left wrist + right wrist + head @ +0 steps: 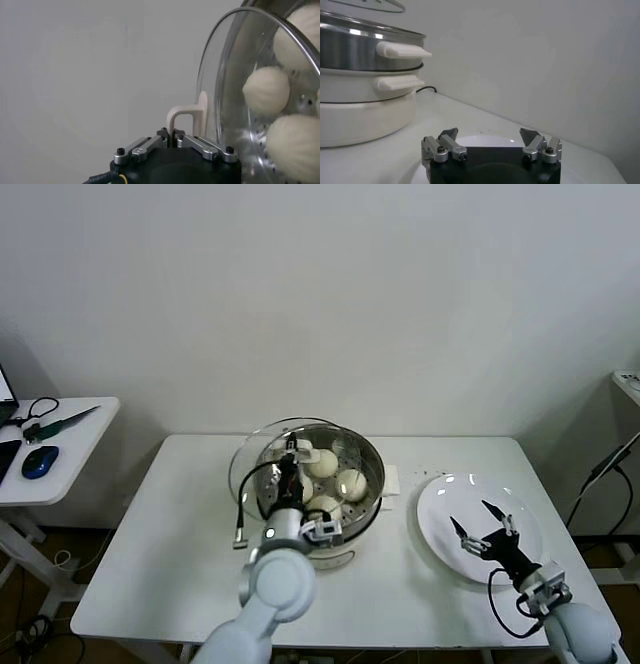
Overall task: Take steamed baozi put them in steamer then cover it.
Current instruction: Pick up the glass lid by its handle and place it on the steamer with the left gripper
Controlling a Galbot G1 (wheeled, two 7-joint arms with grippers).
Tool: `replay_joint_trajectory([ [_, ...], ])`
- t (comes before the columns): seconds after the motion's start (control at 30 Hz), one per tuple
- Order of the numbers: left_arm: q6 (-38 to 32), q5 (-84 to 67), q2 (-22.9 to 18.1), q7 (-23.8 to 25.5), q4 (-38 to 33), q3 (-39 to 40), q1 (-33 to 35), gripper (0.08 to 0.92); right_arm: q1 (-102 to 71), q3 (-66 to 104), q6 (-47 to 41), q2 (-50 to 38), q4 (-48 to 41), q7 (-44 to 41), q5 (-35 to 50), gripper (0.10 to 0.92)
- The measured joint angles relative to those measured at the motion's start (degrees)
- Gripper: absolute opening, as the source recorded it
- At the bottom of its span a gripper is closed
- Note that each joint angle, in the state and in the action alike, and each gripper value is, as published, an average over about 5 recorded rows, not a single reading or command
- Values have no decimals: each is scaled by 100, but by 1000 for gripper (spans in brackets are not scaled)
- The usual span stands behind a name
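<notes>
Your left hand grips the round clear glass lid by its white handle, tilted on edge over the shiny steel steamer; the wrist view shows this grip. Your right hand is spread above the white plate.

No readable text, label, brand or number on any surface; no signs visible

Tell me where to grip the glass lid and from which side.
Grip the cover by its white handle, coming from its outer, domed face. The arch stands proud of the glass, and the left hand is shut on it that way.
</notes>
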Motion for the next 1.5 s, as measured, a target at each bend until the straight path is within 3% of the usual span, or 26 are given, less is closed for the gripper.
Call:
replay_joint_trajectory([
  [0.5, -64, 372, -558, -66, 583, 330, -173, 142, -78, 111, 65, 10, -55, -47, -22, 823],
  [1.5, -151, 684, -697, -157, 954, 229, -92, 142, -113, 174, 133, 23, -147, -139, -107, 823],
])
